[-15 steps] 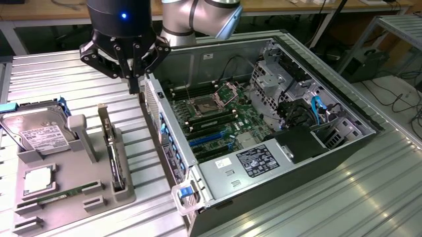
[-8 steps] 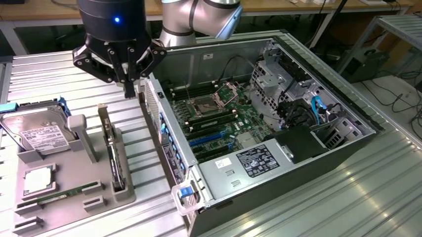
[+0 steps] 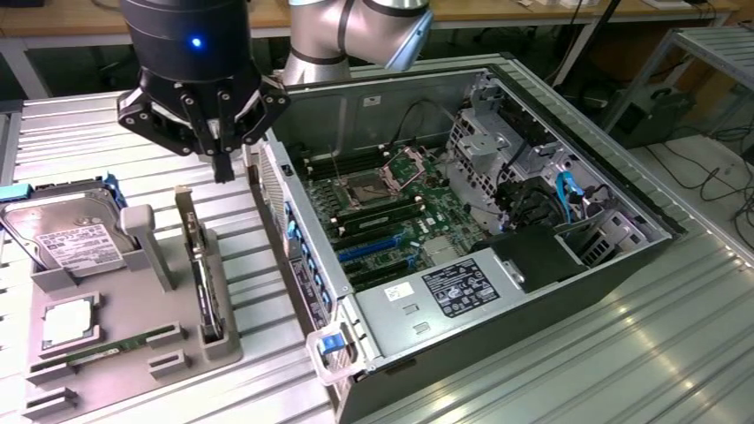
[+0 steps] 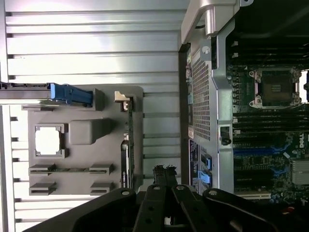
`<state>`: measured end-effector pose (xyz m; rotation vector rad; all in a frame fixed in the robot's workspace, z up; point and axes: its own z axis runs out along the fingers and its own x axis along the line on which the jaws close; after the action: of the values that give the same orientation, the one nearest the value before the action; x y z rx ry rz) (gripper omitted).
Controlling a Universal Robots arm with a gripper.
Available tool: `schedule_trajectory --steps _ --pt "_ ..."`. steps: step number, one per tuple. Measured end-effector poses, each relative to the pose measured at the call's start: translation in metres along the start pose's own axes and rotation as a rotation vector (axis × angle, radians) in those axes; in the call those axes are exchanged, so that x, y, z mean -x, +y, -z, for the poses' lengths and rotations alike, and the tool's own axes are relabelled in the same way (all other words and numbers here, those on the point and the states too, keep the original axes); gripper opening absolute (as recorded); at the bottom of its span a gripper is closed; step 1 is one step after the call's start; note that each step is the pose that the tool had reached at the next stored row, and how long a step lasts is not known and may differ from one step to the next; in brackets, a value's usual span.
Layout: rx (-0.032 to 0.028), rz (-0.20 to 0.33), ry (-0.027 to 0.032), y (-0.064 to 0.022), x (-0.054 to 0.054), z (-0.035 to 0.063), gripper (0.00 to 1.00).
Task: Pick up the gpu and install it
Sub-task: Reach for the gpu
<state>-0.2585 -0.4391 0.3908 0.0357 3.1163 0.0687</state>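
The gpu (image 3: 203, 283) stands on edge in a slot of the grey holder tray (image 3: 118, 309), thin and dark, with its silver bracket at the far end. In the wrist view the gpu (image 4: 129, 145) is a narrow strip along the tray's edge nearest the case. My gripper (image 3: 222, 168) hangs above the ribbed table, between the card and the open computer case (image 3: 353, 97). Its black fingers are shut together with nothing between them. The wrist view has the gripper (image 4: 164, 170) to the right of the card.
The case lies open with its motherboard (image 3: 389, 221) and blue card slots (image 3: 371, 247) exposed. The tray also carries a silver hard drive (image 3: 71, 238), a processor (image 3: 69, 322) and a green RAM stick (image 3: 106, 351). Ribbed metal table (image 3: 613, 353) surrounds everything.
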Motion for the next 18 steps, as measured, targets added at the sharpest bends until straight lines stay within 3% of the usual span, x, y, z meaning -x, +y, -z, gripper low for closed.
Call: schedule_trajectory --steps 9,18 --pt "0.0001 0.007 0.0003 -0.0062 -0.01 0.0001 0.11" --pt "0.0002 0.009 0.0004 -0.0069 -0.024 0.0001 0.11"
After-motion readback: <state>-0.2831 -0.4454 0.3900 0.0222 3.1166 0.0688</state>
